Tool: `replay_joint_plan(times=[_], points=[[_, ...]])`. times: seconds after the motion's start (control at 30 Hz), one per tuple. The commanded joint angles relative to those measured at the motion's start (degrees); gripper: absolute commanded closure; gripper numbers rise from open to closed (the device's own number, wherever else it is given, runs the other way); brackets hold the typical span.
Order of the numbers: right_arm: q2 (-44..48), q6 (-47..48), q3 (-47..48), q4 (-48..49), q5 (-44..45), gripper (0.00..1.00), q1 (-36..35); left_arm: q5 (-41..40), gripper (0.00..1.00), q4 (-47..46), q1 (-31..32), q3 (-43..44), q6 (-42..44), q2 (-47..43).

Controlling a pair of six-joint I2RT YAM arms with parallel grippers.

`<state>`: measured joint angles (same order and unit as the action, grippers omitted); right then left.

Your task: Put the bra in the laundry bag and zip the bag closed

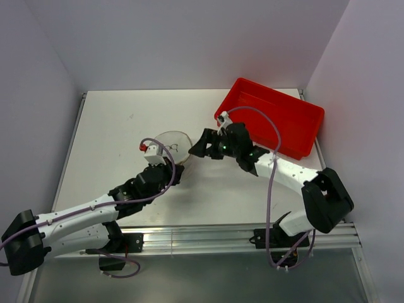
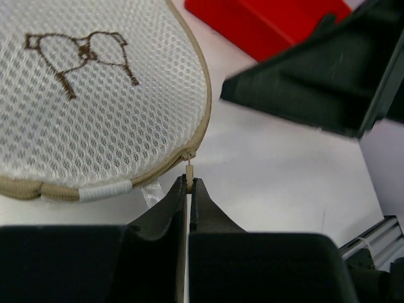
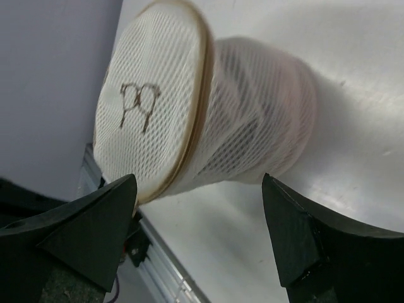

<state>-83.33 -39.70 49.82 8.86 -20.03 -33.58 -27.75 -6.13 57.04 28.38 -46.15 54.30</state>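
Note:
The laundry bag [image 1: 173, 145] is a round white mesh pouch with a beige zipper rim and a brown stitched drawing on its lid [image 2: 82, 82]. It stands mid-table. My left gripper [image 2: 189, 183] is shut on the small beige zipper pull [image 2: 189, 169] at the bag's near rim. My right gripper [image 1: 201, 149] is open and empty just right of the bag; in the right wrist view the bag [image 3: 208, 120] lies beyond its spread fingers. The bra is not visible as a separate thing; a faint pinkish tint shows through the mesh side.
A red plastic tray [image 1: 273, 117] stands at the back right, right behind the right wrist; its corner shows in the left wrist view [image 2: 265, 22]. The metal rail of the table's near edge [image 1: 208, 238] runs by the arm bases. Walls close three sides.

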Motion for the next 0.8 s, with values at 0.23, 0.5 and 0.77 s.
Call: replay_joint_plan(times=[0.23,0.5,0.77], points=[[2.65,-8.19,-3.86,11.09,1.04,0.35,-6.41,4.46,1.0,-7.58,0.27,2.82,0.1,2.39],[1.59,-7.5,-2.36,10.12,5.97,0.77,-6.41,3.49,1.0,-5.12,0.27,1.85,0.53,0.01],[0.27,-5.83,-1.04,8.37,8.6,1.0,-5.09,0.86,1.0,1.98,0.27,0.89,1.06,-3.59]])
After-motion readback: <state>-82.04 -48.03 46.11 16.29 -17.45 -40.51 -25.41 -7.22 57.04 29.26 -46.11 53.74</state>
